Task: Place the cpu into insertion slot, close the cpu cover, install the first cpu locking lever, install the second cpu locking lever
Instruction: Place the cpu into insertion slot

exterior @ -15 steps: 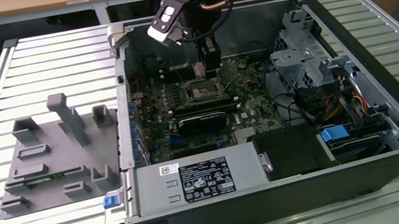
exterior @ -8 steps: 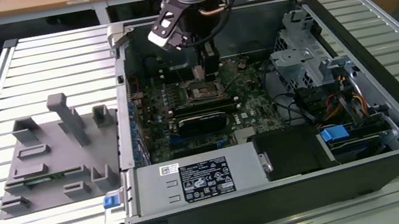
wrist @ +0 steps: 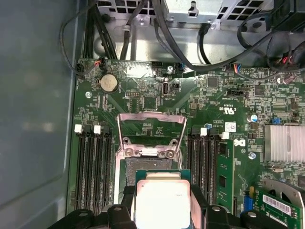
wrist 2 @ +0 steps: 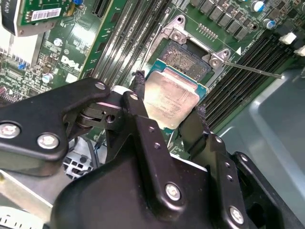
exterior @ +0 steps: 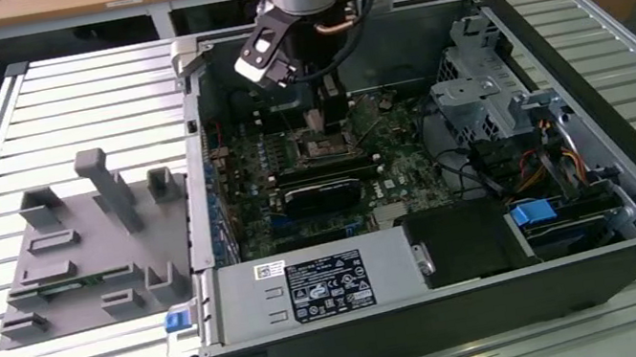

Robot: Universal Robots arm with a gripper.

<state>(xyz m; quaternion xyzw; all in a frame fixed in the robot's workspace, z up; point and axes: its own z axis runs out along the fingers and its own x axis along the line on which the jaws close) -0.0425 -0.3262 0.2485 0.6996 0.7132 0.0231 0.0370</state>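
I have the cpu (wrist 2: 167, 100) pinched by its edges in the end effector (wrist 2: 169, 94), held flat and close over the insertion slot (wrist 2: 188, 53), I judge so it can seat squarely. The first wrist view gives me the cpu cover (wrist: 151, 116) standing open beyond the socket. The exterior view places it all inside the computer case (exterior: 629, 184) on the slatted worktop (exterior: 59, 96).

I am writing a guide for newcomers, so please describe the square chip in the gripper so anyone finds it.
Inside the open black computer case, find the green circuit board and the black gripper above its square black insertion slot. In its grip sits the cpu, a small flat square chip with a silvery metal face. Unlike the ribbed silvery heat sink nearby, it is smooth.
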